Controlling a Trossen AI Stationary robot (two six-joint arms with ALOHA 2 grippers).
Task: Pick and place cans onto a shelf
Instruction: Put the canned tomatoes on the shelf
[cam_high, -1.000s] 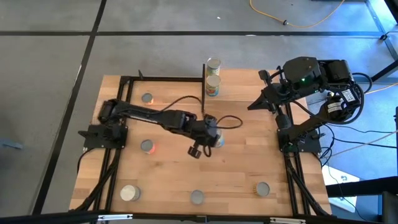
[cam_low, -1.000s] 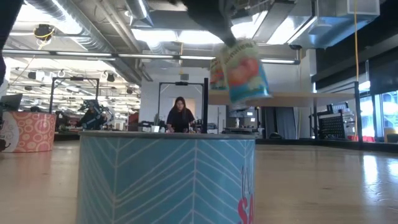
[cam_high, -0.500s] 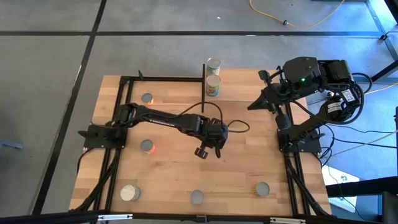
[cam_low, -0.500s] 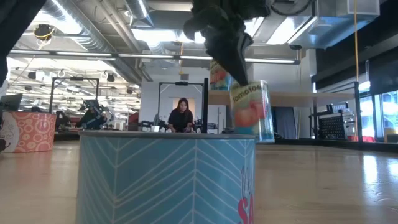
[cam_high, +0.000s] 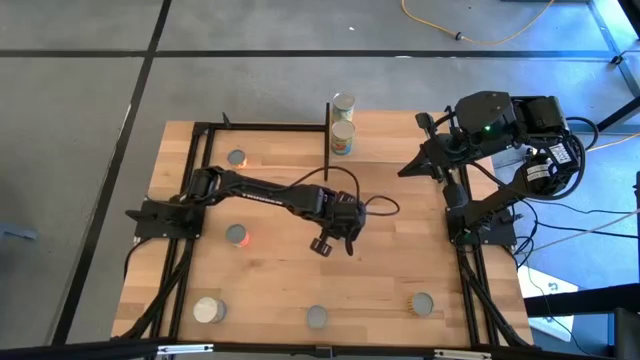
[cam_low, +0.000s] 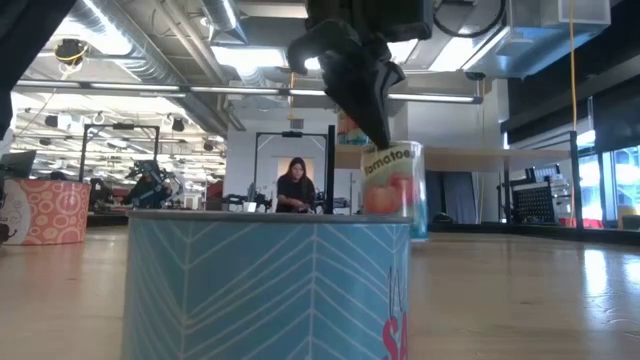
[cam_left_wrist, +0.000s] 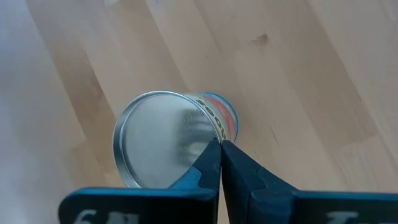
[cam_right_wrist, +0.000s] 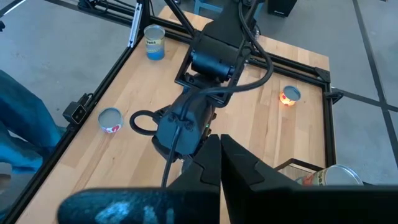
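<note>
My left gripper is over the middle of the table, shut on a tomato can with a teal and orange-red label and a silvery top. The shelf, a light board on black posts, stands at the far edge. Two cans stand by its post. My right gripper is shut and empty, held high over the table's right part. My left gripper pinches the can's top rim between its two fingertips, which close together there. The fingers slant down onto it from above. The can hangs nearly upright below them. Its bottom is at the tabletop; I cannot tell whether it rests there.
Loose cans stand about the table: far left, left, near left, near middle, which fills the low view's front, and near right. Black frame rails run along both sides.
My left gripper has gone down and a little toward the table's right edge, staying shut on the tomato can. The can hung tilted well above the table. It has come down to the tabletop and swung nearly upright.
</note>
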